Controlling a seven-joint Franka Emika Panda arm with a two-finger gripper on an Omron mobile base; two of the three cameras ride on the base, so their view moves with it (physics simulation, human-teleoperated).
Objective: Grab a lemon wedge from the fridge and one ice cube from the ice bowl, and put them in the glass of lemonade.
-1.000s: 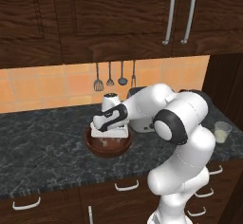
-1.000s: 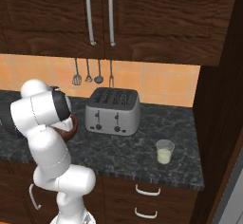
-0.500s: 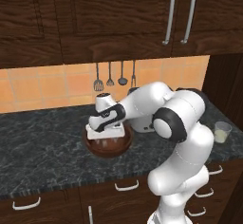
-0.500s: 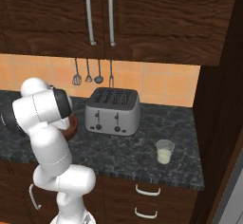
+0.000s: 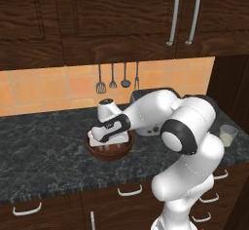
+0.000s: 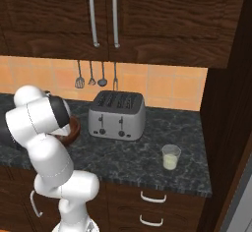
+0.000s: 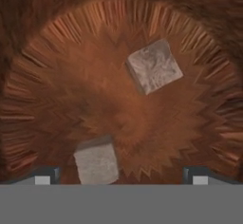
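I have the gripper [image 7: 121, 176] down inside the ice bowl [image 5: 110, 148], fingers spread wide at the hand view's bottom corners. One ice cube [image 7: 97, 162] lies between them, lower left; another cube [image 7: 154, 66] sits upper centre. The glass [image 6: 171, 157] stands at right of the toaster [image 6: 117, 114].

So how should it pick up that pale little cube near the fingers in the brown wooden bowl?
Probably from straight above, pinching two opposite flat sides of the nearer pale ice cube in the reddish-brown wooden bowl. It lies off-centre between the open gripper, close to one fingertip, so centring first looks wise.
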